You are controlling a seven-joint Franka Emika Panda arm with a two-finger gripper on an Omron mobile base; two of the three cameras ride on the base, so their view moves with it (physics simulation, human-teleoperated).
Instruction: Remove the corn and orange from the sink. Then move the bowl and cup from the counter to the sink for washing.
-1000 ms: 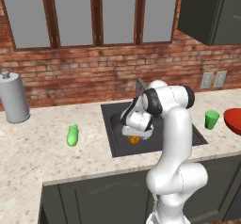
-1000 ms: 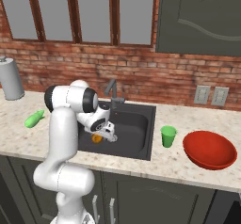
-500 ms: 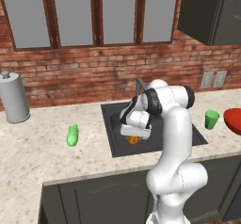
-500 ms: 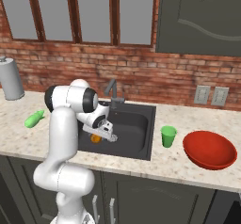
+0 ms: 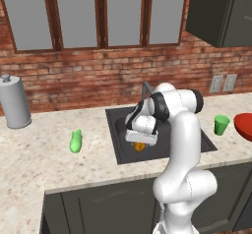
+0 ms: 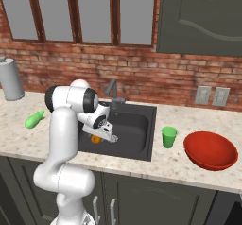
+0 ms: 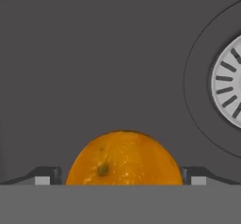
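- The robot is reaching for the small round orange point(image 7: 123, 159) lying on the dark charcoal sink point(image 7: 94, 53) floor.
- The jaws are standing wide open, straddling it.
- Next, closing and lifting seems called for.

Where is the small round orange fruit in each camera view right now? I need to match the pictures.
Left base view: the small round orange fruit peeks out under the gripper, in the dark sink basin.
Right base view: orange at the sink's left side.
Hand view: orange bottom centre.
Shared landmark: the sink.
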